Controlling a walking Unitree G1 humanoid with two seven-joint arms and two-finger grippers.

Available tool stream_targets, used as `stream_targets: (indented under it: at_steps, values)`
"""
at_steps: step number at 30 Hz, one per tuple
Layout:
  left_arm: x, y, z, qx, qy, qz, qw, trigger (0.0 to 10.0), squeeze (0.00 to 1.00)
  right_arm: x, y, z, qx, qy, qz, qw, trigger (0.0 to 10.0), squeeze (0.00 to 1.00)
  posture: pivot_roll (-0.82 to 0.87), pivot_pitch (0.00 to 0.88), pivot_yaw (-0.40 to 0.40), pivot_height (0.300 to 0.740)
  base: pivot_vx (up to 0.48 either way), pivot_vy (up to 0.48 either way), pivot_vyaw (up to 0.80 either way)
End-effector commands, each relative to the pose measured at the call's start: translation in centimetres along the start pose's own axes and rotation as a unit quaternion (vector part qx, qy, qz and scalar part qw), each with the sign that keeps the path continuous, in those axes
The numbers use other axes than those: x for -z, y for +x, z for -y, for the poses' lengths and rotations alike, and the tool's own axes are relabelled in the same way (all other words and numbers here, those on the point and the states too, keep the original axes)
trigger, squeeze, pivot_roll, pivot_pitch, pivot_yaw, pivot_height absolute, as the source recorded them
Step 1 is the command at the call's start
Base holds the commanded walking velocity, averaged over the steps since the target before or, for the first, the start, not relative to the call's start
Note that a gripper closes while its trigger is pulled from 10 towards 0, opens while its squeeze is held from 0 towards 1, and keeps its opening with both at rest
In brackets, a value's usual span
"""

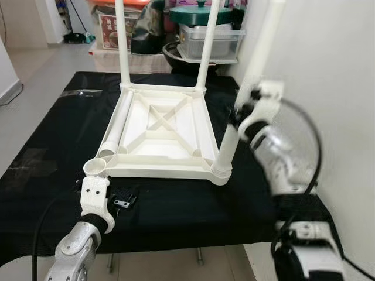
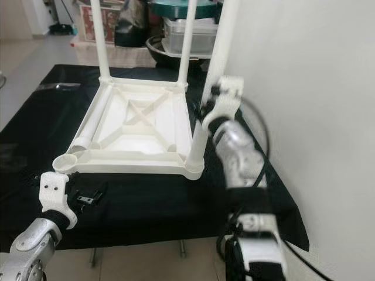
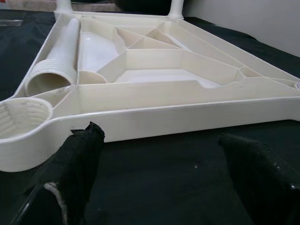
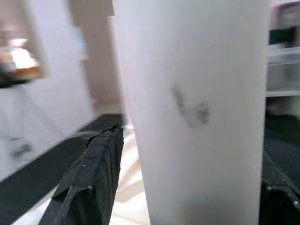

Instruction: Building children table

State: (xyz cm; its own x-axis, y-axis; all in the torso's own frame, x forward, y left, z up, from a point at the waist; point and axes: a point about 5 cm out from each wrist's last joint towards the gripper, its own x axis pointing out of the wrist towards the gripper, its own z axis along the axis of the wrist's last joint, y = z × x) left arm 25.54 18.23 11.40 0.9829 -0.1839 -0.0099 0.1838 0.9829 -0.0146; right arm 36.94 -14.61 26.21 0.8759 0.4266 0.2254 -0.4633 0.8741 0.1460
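The children's table top (image 1: 158, 132) lies upside down on the black-covered counter (image 1: 47, 134), ribbed underside up, with two legs standing in the far corner sockets, the far-left leg (image 1: 122, 44) and the far-right leg (image 1: 208, 44). A third leg (image 1: 249, 88) stands in the near-right socket (image 1: 221, 171), and the right gripper (image 1: 241, 114) has its jaws set around this leg partway up; the right wrist view shows a black finger (image 4: 91, 180) close on each side of the white tube, but not closed on it. The step in hand is, I judge, seating that leg: it leans a little, so it should be brought straight over the socket and pressed or twisted down along its own axis, without levering the top sideways across the cloth. The fourth leg (image 1: 115, 132) lies loose inside the top along its left rim, threaded end toward the empty near-left socket (image 1: 96, 168). The left gripper (image 1: 120, 202) hovers low over the cloth just near of that corner, jaws open and empty; it could steady the near rim while the right one pushes, then take the loose leg.
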Motion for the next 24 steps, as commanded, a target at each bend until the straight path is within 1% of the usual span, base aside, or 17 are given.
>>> stream_targets:
  at_steps: [1, 2, 5, 6, 7, 8, 10, 11, 12, 13, 15, 16, 18, 20, 21, 22, 24]
  values:
    - [0.5, -0.2, 0.0, -0.001, -0.005, -0.011, 1.0, 10.0, 0.0, 1.1, 0.1, -1.4, -0.113, 0.008, -0.028, 0.993, 10.0, 0.0, 0.07, 0.0, -0.093, 0.74, 0.0, 0.0, 0.0]
    - [0.5, -0.1, 0.0, -0.001, -0.005, -0.011, 1.0, 10.0, 0.0, 1.6, -0.2, -2.3, -0.188, -0.01, -0.04, 0.981, 10.0, 0.0, 0.07, 0.0, -0.096, 0.74, 0.0, 0.0, 0.0]
    - [0.5, -0.1, 0.1, -0.001, -0.005, -0.01, 1.0, 10.0, 0.0, 2.1, -0.4, -2.8, -0.236, -0.022, -0.051, 0.97, 10.0, 0.0, 0.07, 0.0, -0.096, 0.74, 0.0, 0.0, 0.0]
    - [0.5, -0.1, 0.2, 0.0, -0.006, -0.01, 1.0, 10.0, 0.0, 2.9, -0.8, -3.4, -0.284, -0.026, -0.069, 0.956, 10.0, 0.0, 0.08, 0.0, -0.096, 0.74, 0.0, 0.0, 0.0]
    - [0.5, -0.1, 0.3, 0.002, -0.006, -0.01, 1.0, 10.0, 0.0, 4.0, -1.1, -4.3, -0.327, -0.035, -0.093, 0.94, 8.0, 0.0, 0.09, 0.0, -0.097, 0.74, 0.0, 0.0, 0.0]
    - [0.4, -0.1, 0.3, 0.003, -0.006, -0.01, 1.0, 10.0, 0.0, 4.8, -1.3, -4.9, -0.352, -0.039, -0.108, 0.929, 8.6, 0.0, 0.09, 0.0, -0.097, 0.74, 0.0, 0.0, 0.0]
    - [0.4, -0.1, 0.3, 0.003, -0.006, -0.01, 1.0, 10.0, 0.0, 4.8, -1.3, -4.9, -0.352, -0.039, -0.108, 0.929, 8.6, 0.0, 0.09, 0.0, -0.097, 0.74, 0.0, 0.0, 0.0]
    - [0.4, -0.1, 0.3, 0.004, -0.004, -0.01, 1.0, 10.0, 0.0, 5.5, -1.3, -5.3, -0.366, -0.041, -0.117, 0.922, 6.6, 0.0, 0.09, 0.0, -0.096, 0.74, 0.0, 0.0, 0.0]
    - [0.4, -0.1, 0.3, 0.004, -0.004, -0.01, 1.0, 10.0, 0.0, 5.5, -1.3, -5.3, -0.366, -0.041, -0.117, 0.922, 6.6, 0.0, 0.09, 0.0, -0.096, 0.74, 0.0, 0.0, 0.0]
    - [0.3, -0.2, 0.1, 0.004, -0.002, -0.01, 1.0, 10.0, 0.0, 6.0, -1.0, -5.6, -0.356, -0.038, -0.118, 0.926, 2.5, 0.0, 0.1, 0.0, -0.095, 0.74, 0.0, 0.0, 0.0]
    - [0.2, -0.2, 0.0, 0.004, 0.0, -0.01, 1.0, 10.0, 0.0, 6.3, -0.7, -5.6, -0.346, -0.034, -0.117, 0.93, 2.3, 0.0, 0.1, 0.0, -0.095, 0.74, 0.0, 0.0, 0.0]
    - [0.2, -0.2, -0.1, 0.004, 0.002, -0.011, 1.0, 10.0, 0.0, 6.8, -0.3, -5.3, -0.308, -0.034, -0.123, 0.943, 0.0, 0.0, 0.1, 0.0, -0.089, 0.74, 0.0, 0.0, 0.0]
    - [0.2, -0.3, -0.2, 0.004, 0.003, -0.011, 1.0, 10.0, 0.0, 7.3, 0.1, -4.8, -0.257, -0.038, -0.129, 0.957, 0.0, 0.0, 0.09, 0.0, -0.089, 0.74, 0.0, 0.0, 0.0]
    - [0.3, -0.3, -0.2, 0.005, 0.004, -0.013, 1.0, 10.0, 0.0, 8.6, 0.8, -1.9, -0.059, -0.052, -0.166, 0.983, 0.0, 0.0, 0.09, 0.0, -0.088, 0.74, 0.0, 0.0, 0.0]
    - [0.3, -0.3, -0.2, 0.005, 0.004, -0.013, 1.0, 10.0, 0.0, 8.6, 0.8, -1.9, -0.059, -0.052, -0.166, 0.983, 0.0, 0.0, 0.09, 0.0, -0.088, 0.74, 0.0, 0.0, 0.0]
    - [0.3, -0.3, -0.1, 0.005, 0.003, -0.013, 1.0, 10.0, 0.0, 9.2, 0.2, 0.4, 0.087, -0.049, -0.184, 0.978, 0.0, 0.0, 0.08, 0.0, -0.088, 0.74, 0.0, 0.0, 0.0]
    - [0.3, -0.3, -0.1, 0.005, 0.003, -0.013, 1.0, 10.0, 0.0, 9.2, 0.2, 0.4, 0.087, -0.049, -0.184, 0.978, 0.0, 0.0, 0.08, 0.0, -0.088, 0.74, 0.0, 0.0, 0.0]
